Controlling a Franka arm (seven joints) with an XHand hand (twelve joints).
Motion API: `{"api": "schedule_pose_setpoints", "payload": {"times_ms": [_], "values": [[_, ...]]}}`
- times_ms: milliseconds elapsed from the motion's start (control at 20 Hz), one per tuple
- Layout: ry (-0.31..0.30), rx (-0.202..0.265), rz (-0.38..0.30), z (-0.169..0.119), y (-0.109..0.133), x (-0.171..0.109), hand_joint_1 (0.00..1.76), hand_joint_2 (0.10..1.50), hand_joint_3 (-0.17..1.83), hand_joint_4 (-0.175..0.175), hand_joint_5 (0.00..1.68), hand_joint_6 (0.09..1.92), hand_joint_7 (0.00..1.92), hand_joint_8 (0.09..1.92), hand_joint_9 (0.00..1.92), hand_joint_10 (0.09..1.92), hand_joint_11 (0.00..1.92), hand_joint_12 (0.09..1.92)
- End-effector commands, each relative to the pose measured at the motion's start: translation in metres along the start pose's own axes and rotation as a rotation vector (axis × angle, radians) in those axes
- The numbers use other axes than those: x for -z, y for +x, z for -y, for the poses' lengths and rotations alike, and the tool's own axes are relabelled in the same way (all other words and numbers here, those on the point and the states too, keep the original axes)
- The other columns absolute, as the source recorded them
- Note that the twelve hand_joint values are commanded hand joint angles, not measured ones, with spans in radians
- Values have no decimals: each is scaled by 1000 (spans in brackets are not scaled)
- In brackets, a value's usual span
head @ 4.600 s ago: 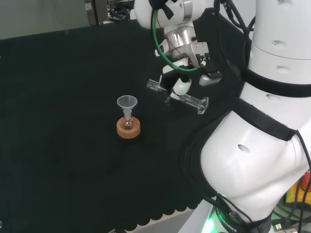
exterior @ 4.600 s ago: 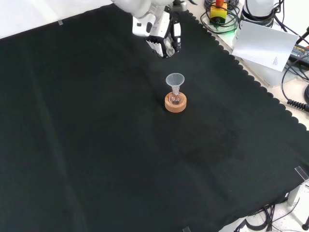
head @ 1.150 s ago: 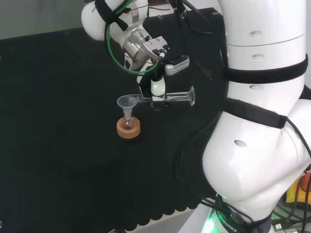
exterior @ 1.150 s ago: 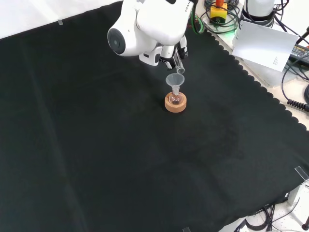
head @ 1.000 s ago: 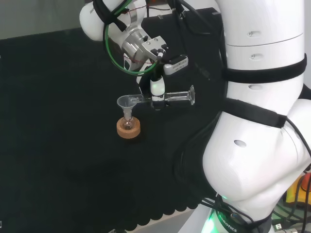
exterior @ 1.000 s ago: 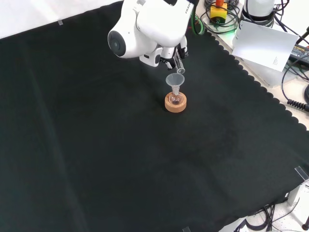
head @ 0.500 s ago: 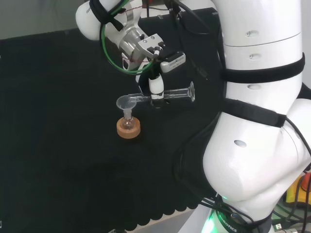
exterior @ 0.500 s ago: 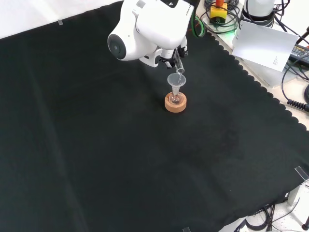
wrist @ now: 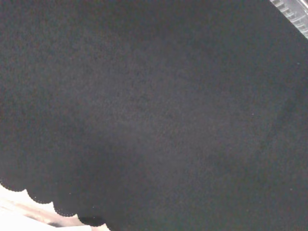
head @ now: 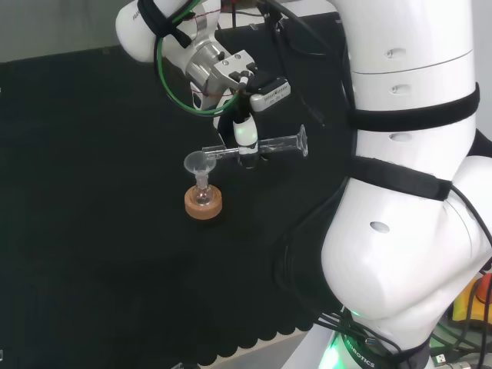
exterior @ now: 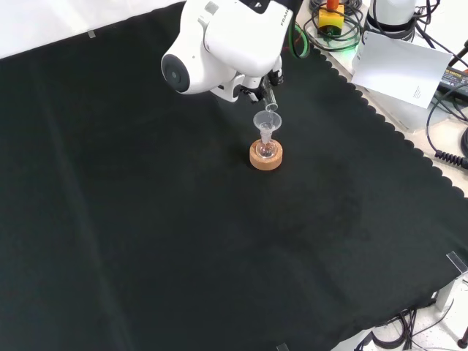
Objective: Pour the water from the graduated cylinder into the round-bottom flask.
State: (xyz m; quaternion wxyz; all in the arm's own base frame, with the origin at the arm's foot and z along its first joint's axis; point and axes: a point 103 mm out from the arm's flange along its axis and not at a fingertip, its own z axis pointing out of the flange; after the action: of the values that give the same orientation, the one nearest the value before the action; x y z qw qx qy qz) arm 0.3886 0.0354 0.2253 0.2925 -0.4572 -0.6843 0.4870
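A small round-bottom flask (head: pixel 202 197) sits in a cork ring stand (head: pixel 204 204) on the black cloth, with a clear funnel (head: pixel 199 163) in its neck. In the head view the hand (head: pixel 244 131) is shut on a clear graduated cylinder (head: pixel 265 146), held almost level, its mouth end over the funnel and slightly lower than its foot end. In the front view the cylinder's mouth (exterior: pixel 270 105) hangs just above the funnel (exterior: pixel 266 121), the flask (exterior: pixel 265 150) and the stand (exterior: pixel 265 156) below it. A ribbed clear edge (wrist: pixel 293 12) shows in the wrist view.
The arm's big white links (head: pixel 407 200) stand at the right of the head view, and a white link (exterior: pixel 219 44) covers most of the hand in the front view. Beyond the cloth's scalloped edge (exterior: pixel 380 121) lie cables and a white sheet (exterior: pixel 402 66).
The hand has carried the cylinder left from beside the funnel until its mouth is over the funnel, then raised the foot end slightly so the cylinder tips toward the funnel.
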Motion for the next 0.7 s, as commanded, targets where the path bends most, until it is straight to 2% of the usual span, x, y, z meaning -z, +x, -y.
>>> {"api": "schedule_pose_setpoints", "payload": {"times_ms": [50, 450, 700], "values": [[16, -20, 6, 0, -2, 2, 1154, 1122, 13, -175, 968, 1041, 1262, 334, 1440, 87, 1276, 713], [36, -38, 9, 0, -5, 4, 1154, 1123, 14, -175, 966, 1045, 1266, 329, 1446, 87, 1278, 711], [36, -28, 5, 2, -9, 3, 1153, 1123, 15, -175, 966, 1046, 1268, 326, 1448, 87, 1280, 709]]}}
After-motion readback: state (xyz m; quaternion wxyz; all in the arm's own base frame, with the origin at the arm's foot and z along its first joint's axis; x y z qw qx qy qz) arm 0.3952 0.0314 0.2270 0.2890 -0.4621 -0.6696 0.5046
